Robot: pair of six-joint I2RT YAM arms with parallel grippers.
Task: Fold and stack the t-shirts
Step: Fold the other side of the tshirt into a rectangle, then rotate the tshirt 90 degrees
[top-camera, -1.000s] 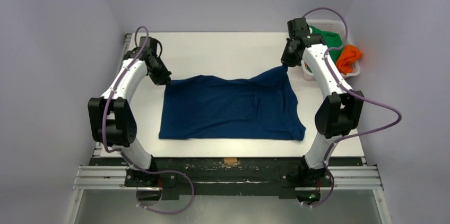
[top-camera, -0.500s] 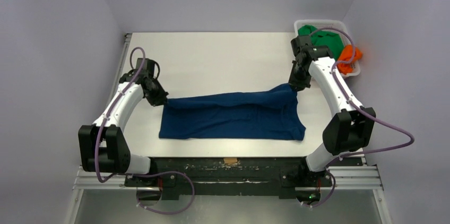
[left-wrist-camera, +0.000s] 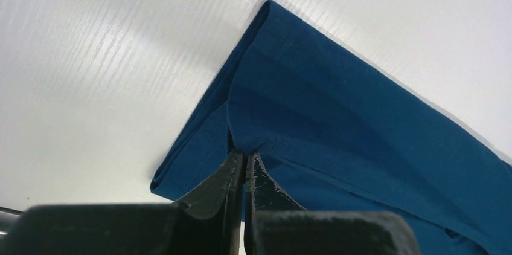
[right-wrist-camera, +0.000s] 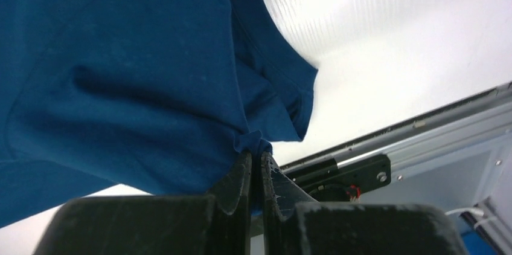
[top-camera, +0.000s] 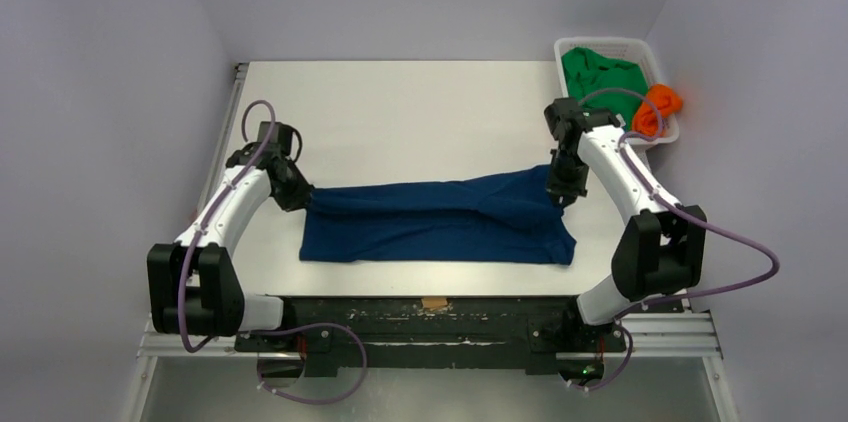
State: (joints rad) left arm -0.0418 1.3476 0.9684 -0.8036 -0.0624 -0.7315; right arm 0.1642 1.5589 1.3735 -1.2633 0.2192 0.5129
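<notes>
A dark blue t-shirt [top-camera: 440, 222] lies across the near half of the table, its far edge lifted and carried toward the near edge over the lower layer. My left gripper [top-camera: 300, 197] is shut on the shirt's far left corner [left-wrist-camera: 244, 146]. My right gripper [top-camera: 562, 187] is shut on the far right corner [right-wrist-camera: 256, 143]. In both wrist views blue cloth [left-wrist-camera: 338, 116] is pinched between the dark fingertips. A green t-shirt [top-camera: 598, 70] and an orange t-shirt [top-camera: 655, 107] sit in the basket at the back right. No print shows on the blue shirt.
A white lattice basket [top-camera: 572, 45] stands at the table's far right corner, close behind my right arm. The white table [top-camera: 420, 112] stretches beyond the shirt. A metal rail [top-camera: 430, 332] runs along the near edge, seen past the shirt in the right wrist view too.
Both grippers have drawn the shirt's far edge toward the near edge, lowering it over the body. The visible blue area has shrunk to a narrower band.
</notes>
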